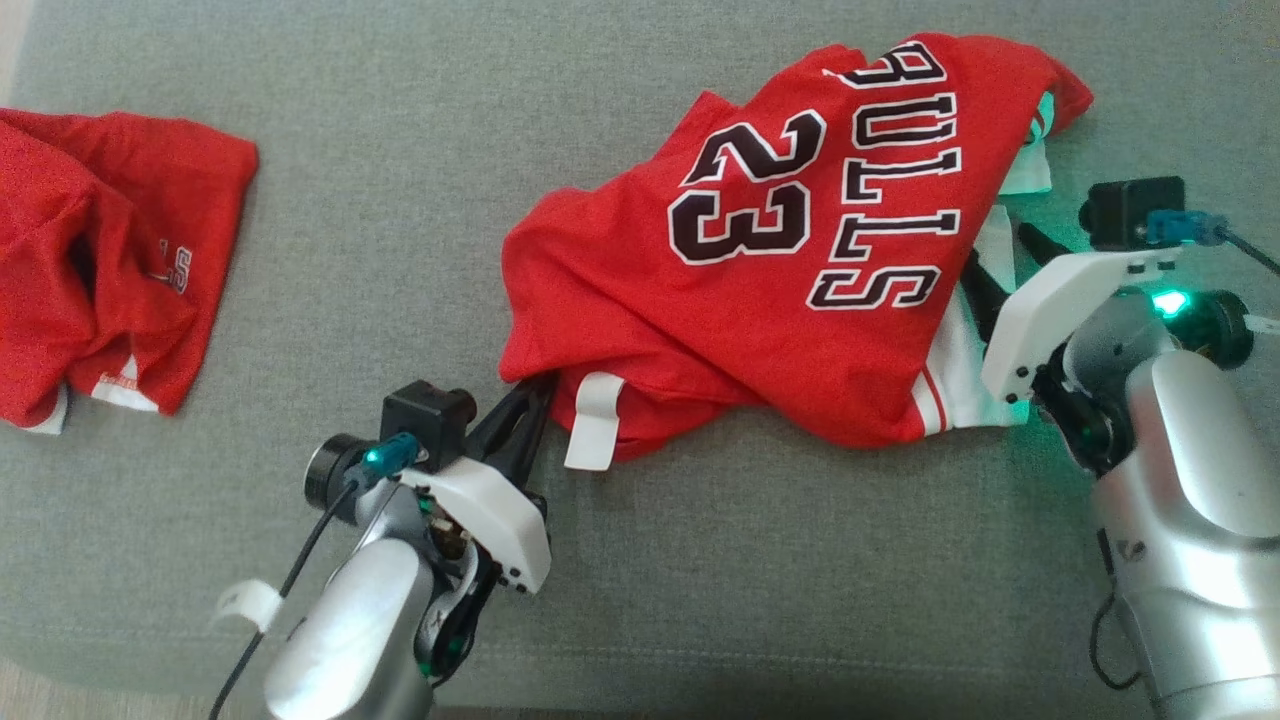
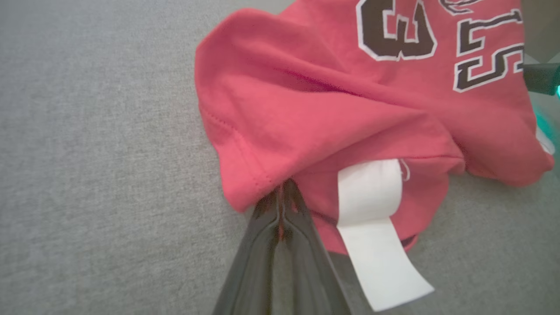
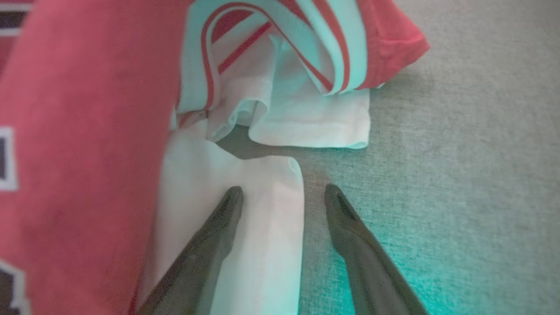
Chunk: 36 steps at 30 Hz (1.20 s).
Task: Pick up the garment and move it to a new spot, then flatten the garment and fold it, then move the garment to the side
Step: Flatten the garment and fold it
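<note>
We see the red jersey [image 1: 800,300] lying crumpled on the gray fabric surface [image 1: 400,150], toward the right of the head view, with its dark "23" and "BULLS" lettering facing up. The left end effector [image 1: 535,390] is at the jersey's near left corner. In the left wrist view it [image 2: 284,188] is closed, its two dark fingers pinched together on the red hem, just beside a white tag [image 2: 372,227] that hangs out onto the surface.

The right end effector [image 1: 1005,265] is at the jersey's right edge with its jaws spread apart and holding nothing. In the right wrist view [image 3: 283,192] one finger lies over the white part of the jersey [image 3: 262,227] and the other over bare gray fabric, so the white edge runs between them.

A second red garment [image 1: 110,250] sits well apart at the far left.
</note>
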Motion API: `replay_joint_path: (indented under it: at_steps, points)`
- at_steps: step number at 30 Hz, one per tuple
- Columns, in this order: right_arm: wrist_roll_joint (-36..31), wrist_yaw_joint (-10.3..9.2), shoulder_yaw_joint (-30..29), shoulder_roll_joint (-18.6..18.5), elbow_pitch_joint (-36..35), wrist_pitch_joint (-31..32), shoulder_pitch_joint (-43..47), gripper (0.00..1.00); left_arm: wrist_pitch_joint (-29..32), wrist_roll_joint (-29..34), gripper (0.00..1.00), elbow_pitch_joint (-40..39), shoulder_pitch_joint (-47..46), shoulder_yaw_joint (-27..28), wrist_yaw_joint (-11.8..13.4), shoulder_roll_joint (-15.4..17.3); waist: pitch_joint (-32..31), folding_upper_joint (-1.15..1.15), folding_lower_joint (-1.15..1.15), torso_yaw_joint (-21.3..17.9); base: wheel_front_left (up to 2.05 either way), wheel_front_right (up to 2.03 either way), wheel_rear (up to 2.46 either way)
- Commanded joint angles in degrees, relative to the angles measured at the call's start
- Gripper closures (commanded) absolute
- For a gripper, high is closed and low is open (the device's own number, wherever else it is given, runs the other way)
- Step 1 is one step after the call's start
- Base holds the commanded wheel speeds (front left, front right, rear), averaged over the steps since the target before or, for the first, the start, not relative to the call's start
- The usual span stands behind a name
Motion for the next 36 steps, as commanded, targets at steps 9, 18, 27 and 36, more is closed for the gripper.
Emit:
replay_joint_path:
  at_steps: [9, 18, 27, 36]
  points:
    - [5.49, -0.04, -0.23, -1.16, -2.31, -10.01, 3.62, 1.00, -5.08, -0.55, 1.00, -4.81, 0.43, 3.90, 2.53, 2.01, -3.28, 0.00, 0.00, -1.00, 0.00, 0.00, 0.00]
    - [5.69, -0.04, -7.33, -1.75, -25.02, -15.41, 13.22, 1.00, -7.52, 0.86, 1.00, -20.32, 4.13, 8.69, 7.65, 6.62, -8.18, 0.00, 0.00, -2.94, 0.00, 0.00, 0.00]
    - [1.11, -0.04, -13.75, -2.65, -54.49, -10.66, 11.53, 1.00, -6.75, 5.19, 1.00, -40.56, -1.74, 14.05, 10.40, 12.50, -12.82, 0.00, 0.00, -4.14, 0.00, 0.00, 0.00]
    - [0.16, -0.04, -16.94, -5.73, -65.48, -3.72, -0.99, 1.00, -1.24, 5.68, 1.00, -48.36, -12.45, 16.12, 9.29, 15.08, -14.12, 0.00, 0.00, -5.34, 0.00, 0.00, 0.00]
